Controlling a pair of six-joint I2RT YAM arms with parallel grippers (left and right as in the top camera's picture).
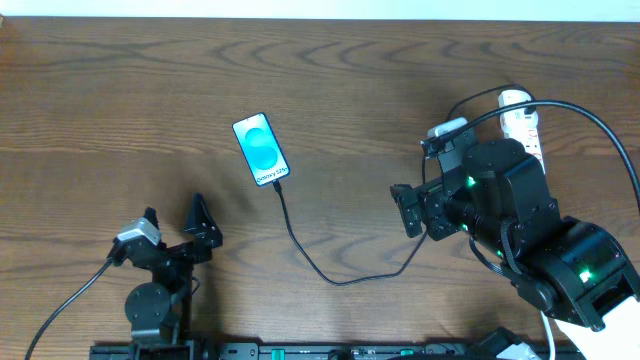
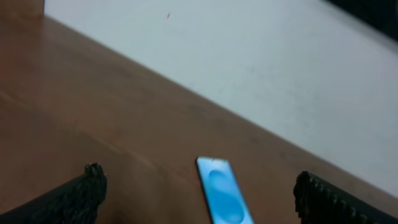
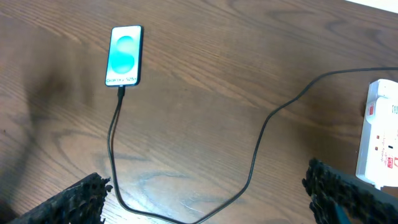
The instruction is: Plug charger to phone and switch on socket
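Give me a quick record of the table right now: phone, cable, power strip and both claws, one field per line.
phone: flat on the table, screen up and lit
cable: black, tip at the phone's bottom edge, loops right toward the right arm
power strip: white, far right, partly hidden by the right arm; switch state unreadable
left claw: open, empty, phone ahead of it
right claw: open, empty, over the cable's loop
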